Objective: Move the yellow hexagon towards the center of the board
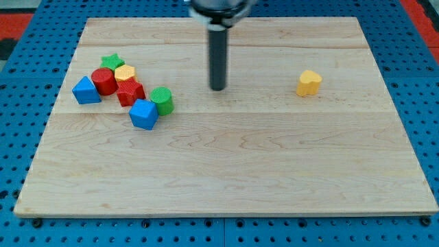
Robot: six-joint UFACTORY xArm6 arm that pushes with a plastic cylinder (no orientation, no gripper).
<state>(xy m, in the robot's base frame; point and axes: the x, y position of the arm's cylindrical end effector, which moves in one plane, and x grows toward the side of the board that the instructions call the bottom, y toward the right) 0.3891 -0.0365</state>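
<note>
Yellow hexagon [125, 73]: one of these, tucked into the cluster at the view's left, touching the green star above it and the red blocks beside and below.
Camera view, count: eight blocks on the bench [226, 171], seven bunched left, one alone right.
Yellow: two, the hexagon and a yellow heart [309, 82] sitting well apart at the view's right.
Green: two, a green star [111, 62] at the top of the cluster and a green cylinder [162, 100] on its right edge.
Red: two, a red cylinder [104, 81] left of the hexagon and a red star-like block [129, 92] just under it.
Blue: two, a blue triangle-like block [85, 90] at the far left and a blue cube-like block [143, 114] at the bottom, touching the green cylinder.
My tip [217, 88]: down on bare wood, between the cluster and the heart, touching no block, nearer the cluster.
Claw: there is none here, only a straight dark rod, so nothing is apart, together or clamped.
</note>
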